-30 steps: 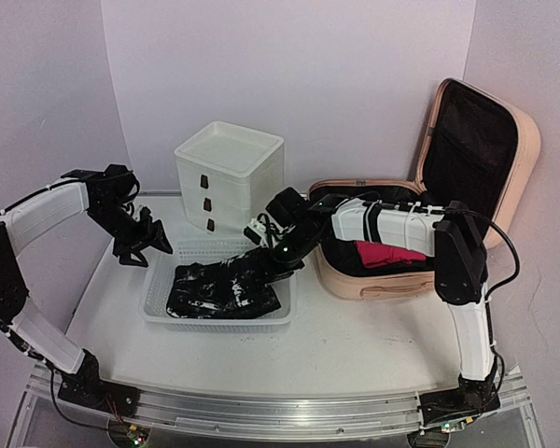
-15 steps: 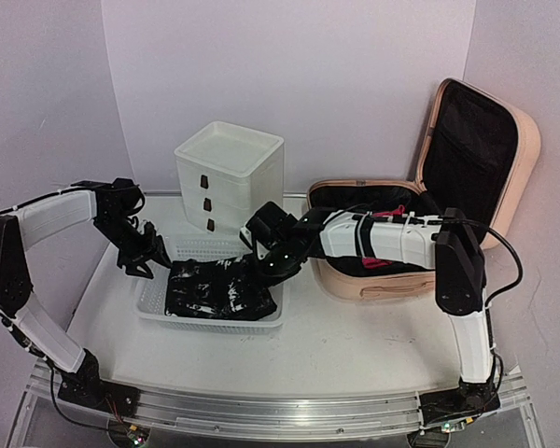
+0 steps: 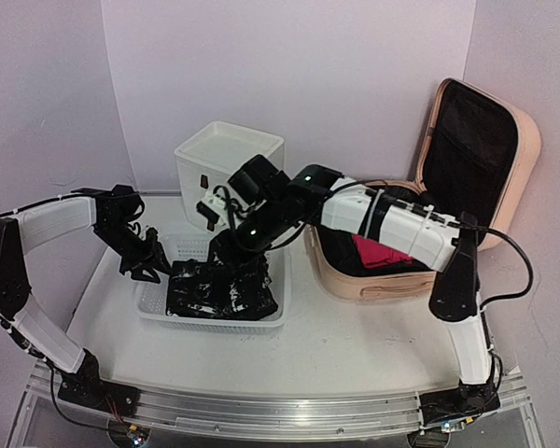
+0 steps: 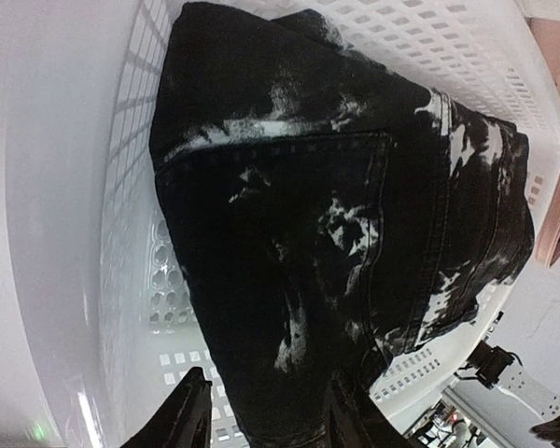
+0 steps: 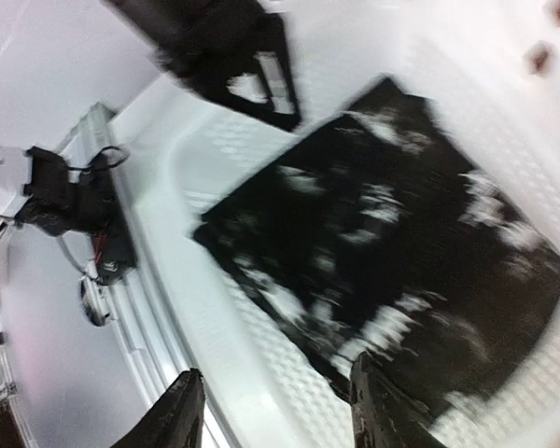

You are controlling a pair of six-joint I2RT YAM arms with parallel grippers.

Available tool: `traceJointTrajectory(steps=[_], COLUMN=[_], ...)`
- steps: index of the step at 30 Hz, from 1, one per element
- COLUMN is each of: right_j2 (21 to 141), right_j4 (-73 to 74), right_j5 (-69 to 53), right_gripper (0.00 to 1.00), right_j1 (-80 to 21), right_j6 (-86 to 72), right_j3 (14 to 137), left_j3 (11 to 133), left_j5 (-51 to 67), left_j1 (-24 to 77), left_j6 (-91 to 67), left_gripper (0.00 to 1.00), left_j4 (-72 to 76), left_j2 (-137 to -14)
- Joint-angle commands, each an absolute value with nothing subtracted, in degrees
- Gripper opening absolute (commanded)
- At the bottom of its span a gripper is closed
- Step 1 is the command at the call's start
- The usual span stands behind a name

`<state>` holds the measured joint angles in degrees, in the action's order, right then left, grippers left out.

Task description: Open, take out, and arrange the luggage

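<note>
The peach-pink luggage point(image 3: 355, 280) stands open at the right, its lid point(image 3: 527, 140) upright, with a red garment point(image 3: 385, 252) inside. Black-and-white jeans point(image 3: 219, 291) lie folded in the white mesh basket point(image 3: 154, 297). My left gripper point(image 3: 157, 271) is low at the basket's left end. In the left wrist view its jaws point(image 4: 266, 425) straddle the edge of the jeans point(image 4: 308, 215), with a gap still showing at one finger. My right gripper point(image 3: 226, 250) hovers open above the jeans point(image 5: 392, 243) and holds nothing; its own view point(image 5: 280, 411) is blurred.
A white drawer box point(image 3: 229, 159) stands right behind the basket, close to the right arm's wrist. The suitcase base sits just right of the basket. Bare white table shows in front of the basket point(image 3: 355, 345). Walls close in on both sides.
My right gripper let go of the jeans, opened, and lifted up and to the left, still over the basket. My left gripper dropped to the basket's left end and its jaws narrowed around the jeans' edge.
</note>
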<state>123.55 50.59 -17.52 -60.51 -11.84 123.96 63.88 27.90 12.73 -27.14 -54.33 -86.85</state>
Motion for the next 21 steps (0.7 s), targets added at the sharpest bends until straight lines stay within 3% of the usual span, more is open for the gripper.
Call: traceJointTrajectory(steps=[1,6,9,14,21], right_j2=[133.8,137.5,138.8,142.7,149.9], right_j4=[51.5,48.7,46.9,44.9,40.4], right_j5=[-29.1,-31.3,-31.1,-25.5,-19.1], right_gripper=[0.43,0.36,0.32,0.20,0.22], right_j1=[-63.3,-64.6,-64.8,-64.9,-64.8], right_j6=[-11.1,-11.6,-11.6,-12.2,-17.1], right_j3=[134.4,137.6,136.1,136.9,141.0], left_j3=[62.4,61.7,61.0,59.9,54.3], left_j5=[27.1,21.3,20.8,21.0,25.5], left_j1=[12.5,12.2,11.2,10.9,10.9], left_j6=[-27.9,-32.4,-34.4,-33.2,-34.7], left_gripper=[0.50,0.70,0.73,0.59,0.42], left_j4=[-52.0,-52.0,-50.4,-49.2,-46.0], left_j2=[-80.0,-76.0,-74.5,-75.7,-78.2])
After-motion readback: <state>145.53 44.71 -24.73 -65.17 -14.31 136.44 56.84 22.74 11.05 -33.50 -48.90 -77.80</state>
